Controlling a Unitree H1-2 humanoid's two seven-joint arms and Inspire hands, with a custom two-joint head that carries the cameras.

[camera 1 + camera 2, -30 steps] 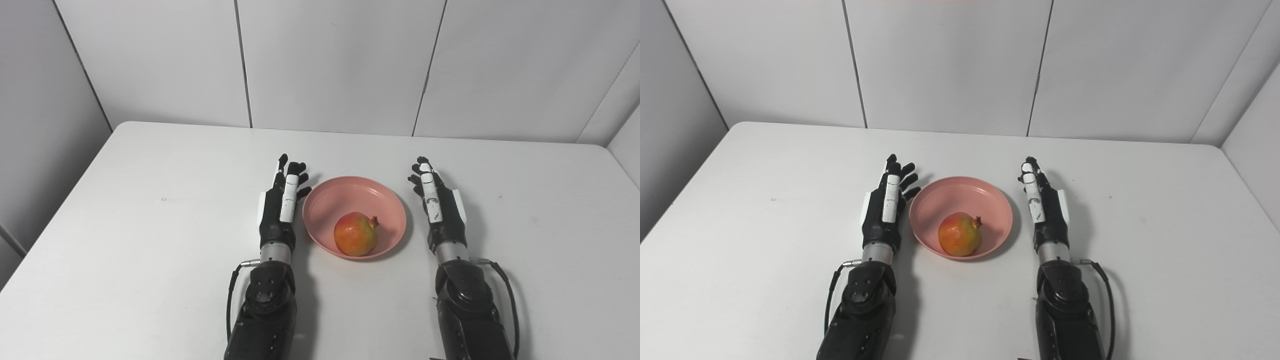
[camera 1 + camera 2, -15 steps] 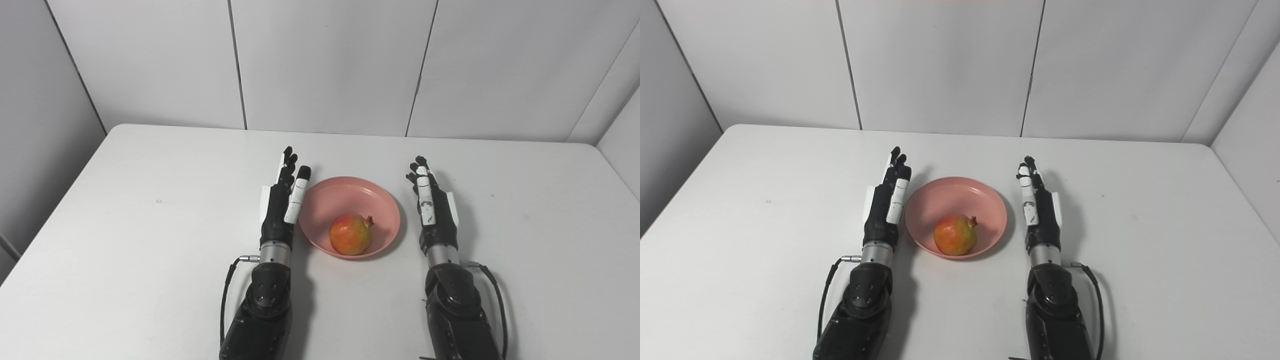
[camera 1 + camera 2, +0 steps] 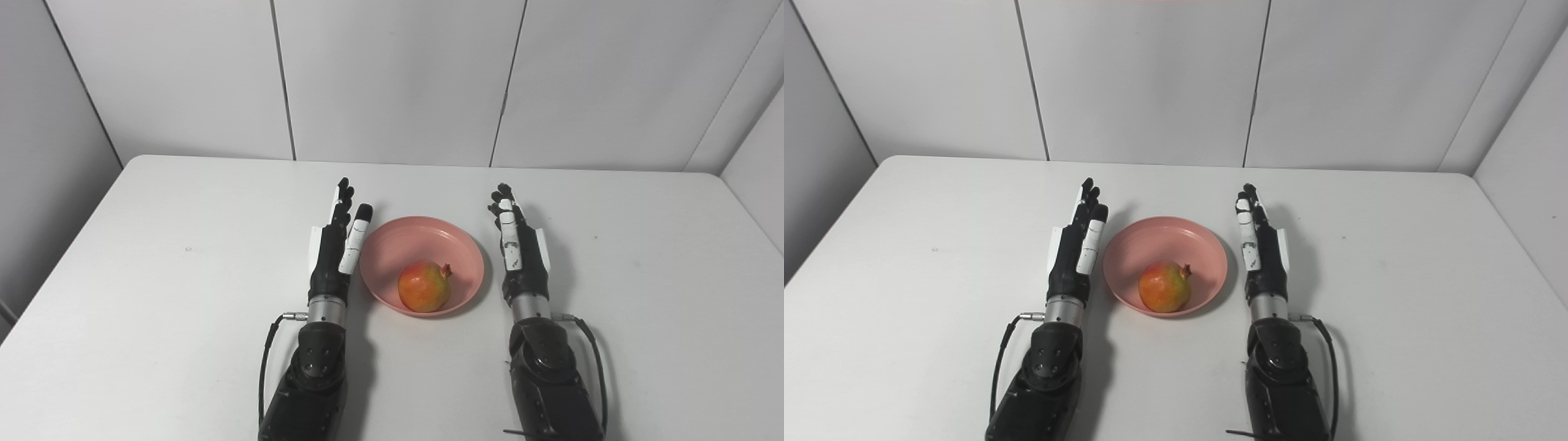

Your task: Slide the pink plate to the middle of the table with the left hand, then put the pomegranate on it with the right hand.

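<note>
The pink plate (image 3: 392,242) sits near the middle of the white counter (image 3: 153,275), about midway between its left and right edges and a little nearer the back edge than the front. It is a shallow round dish in a matte salmon pink, with a raised rim and faint concentric rings on its inner slope. The pomegranate (image 3: 422,286) lies inside it, on the part of the dish nearest the front edge of the counter. The fruit is round, orange-red on most of its skin with a yellowish-green patch on top, and its small dark red crown points up and toward the counter's right edge.

The left hand (image 3: 335,248) lies just beside the plate's left rim, black with white plates on its back and on the fingers. Its fingers are stretched out straight toward the back edge of the counter and lie close together, holding nothing; whether the inner finger touches the rim cannot be told. The right hand (image 3: 517,248) is on the other side, near the plate's right rim but clearly apart from it, with a strip of bare counter between. Its fingers are also extended toward the back edge, slightly parted at the tips, and empty. Both forearms run in from the front edge of the counter, roughly parallel, each with a thin cable looping near the wrist.
</note>
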